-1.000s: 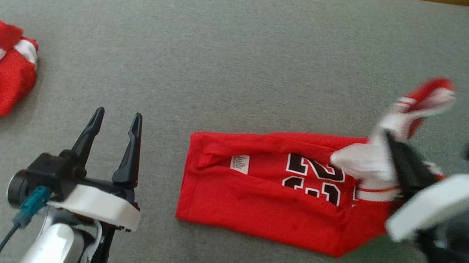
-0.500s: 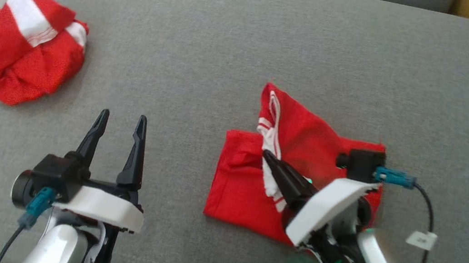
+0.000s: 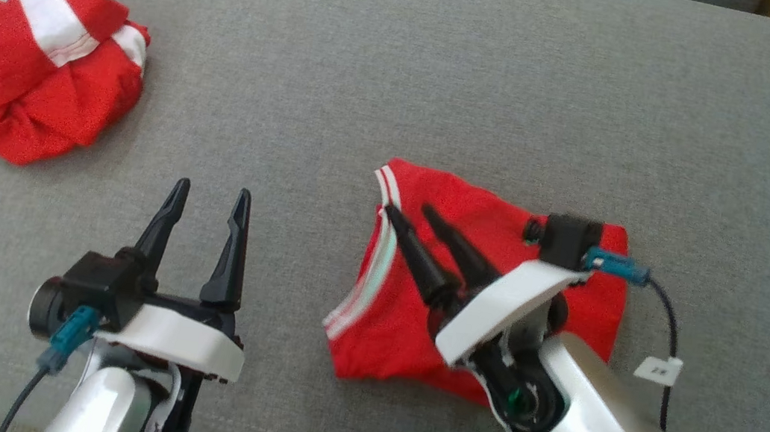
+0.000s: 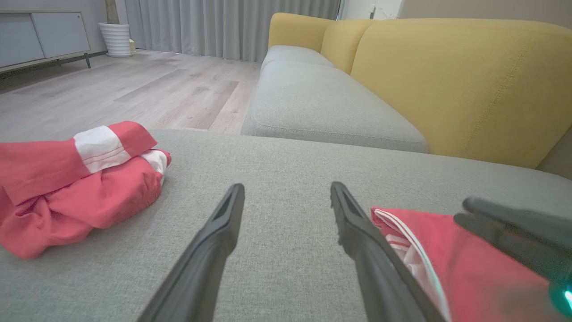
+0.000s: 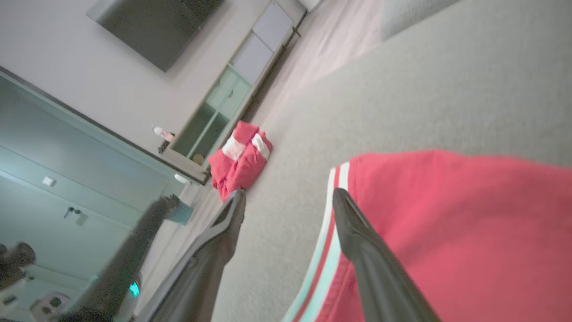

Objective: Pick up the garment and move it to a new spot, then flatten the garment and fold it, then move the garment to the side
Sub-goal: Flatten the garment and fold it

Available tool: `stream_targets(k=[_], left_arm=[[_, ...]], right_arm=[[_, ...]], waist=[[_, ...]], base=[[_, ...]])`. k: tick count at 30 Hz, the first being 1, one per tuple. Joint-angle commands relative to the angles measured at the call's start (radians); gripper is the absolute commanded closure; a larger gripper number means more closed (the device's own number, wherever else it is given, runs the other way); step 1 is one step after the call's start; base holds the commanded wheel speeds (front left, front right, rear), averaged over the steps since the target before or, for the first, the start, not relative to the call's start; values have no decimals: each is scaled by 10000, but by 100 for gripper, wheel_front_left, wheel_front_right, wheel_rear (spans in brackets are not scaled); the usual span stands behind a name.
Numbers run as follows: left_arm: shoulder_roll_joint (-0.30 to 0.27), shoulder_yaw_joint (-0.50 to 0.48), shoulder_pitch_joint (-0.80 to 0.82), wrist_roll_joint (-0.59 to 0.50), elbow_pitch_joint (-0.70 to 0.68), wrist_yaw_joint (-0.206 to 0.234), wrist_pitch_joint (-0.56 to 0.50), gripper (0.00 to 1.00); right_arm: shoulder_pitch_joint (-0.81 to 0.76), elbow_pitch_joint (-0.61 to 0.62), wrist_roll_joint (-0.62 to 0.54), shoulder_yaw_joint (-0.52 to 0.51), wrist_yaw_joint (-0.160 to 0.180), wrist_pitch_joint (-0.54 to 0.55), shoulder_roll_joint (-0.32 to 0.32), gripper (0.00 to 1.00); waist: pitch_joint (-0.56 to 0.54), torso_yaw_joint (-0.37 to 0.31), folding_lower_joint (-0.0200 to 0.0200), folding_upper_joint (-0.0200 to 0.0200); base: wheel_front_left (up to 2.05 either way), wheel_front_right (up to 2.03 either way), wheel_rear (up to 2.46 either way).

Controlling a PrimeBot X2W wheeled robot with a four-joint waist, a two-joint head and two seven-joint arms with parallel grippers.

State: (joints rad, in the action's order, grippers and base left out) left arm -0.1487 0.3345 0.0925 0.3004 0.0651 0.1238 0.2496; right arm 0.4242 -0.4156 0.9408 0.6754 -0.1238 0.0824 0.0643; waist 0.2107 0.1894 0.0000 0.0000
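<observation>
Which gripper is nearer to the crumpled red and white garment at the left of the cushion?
Left. The left gripper is right of the crumpled garment, apart from it. The right gripper is farther right, above the folded garment.

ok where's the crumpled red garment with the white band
The crumpled red garment lies at the head view's upper left, by the grey fabric cushion's left edge, beyond the left pincer, apart from the folded red jersey under the right pincer.

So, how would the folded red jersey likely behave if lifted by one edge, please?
The folded red jersey probably droops: thin cloth lying limp, so its fold would likely open. It looks light. Pushed, it may bunch against the textured grey cushion.
</observation>
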Motion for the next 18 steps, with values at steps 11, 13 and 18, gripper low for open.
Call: stream_targets(k=[11, 13, 18], left_arm=[[-179, -595, 351, -188, -312, -9, 122, 0], [-221, -620, 316, -175, -300, 12, 117, 0], [-366, -659, 198, -161, -369, 104, -45, 0]], right_arm=[[237, 1547, -1867, -2282, -69, -1555, 475, 0], [-233, 1916, -2539, -3089, -69, -1532, 755, 0], [-2037, 3537, -4072, -5315, -69, -955, 1024, 0]], waist=[[-291, -709, 0, 0], [-378, -839, 0, 0], [-569, -1146, 0, 0]], base=[[0, 0, 0], [0, 0, 0], [0, 0, 0]])
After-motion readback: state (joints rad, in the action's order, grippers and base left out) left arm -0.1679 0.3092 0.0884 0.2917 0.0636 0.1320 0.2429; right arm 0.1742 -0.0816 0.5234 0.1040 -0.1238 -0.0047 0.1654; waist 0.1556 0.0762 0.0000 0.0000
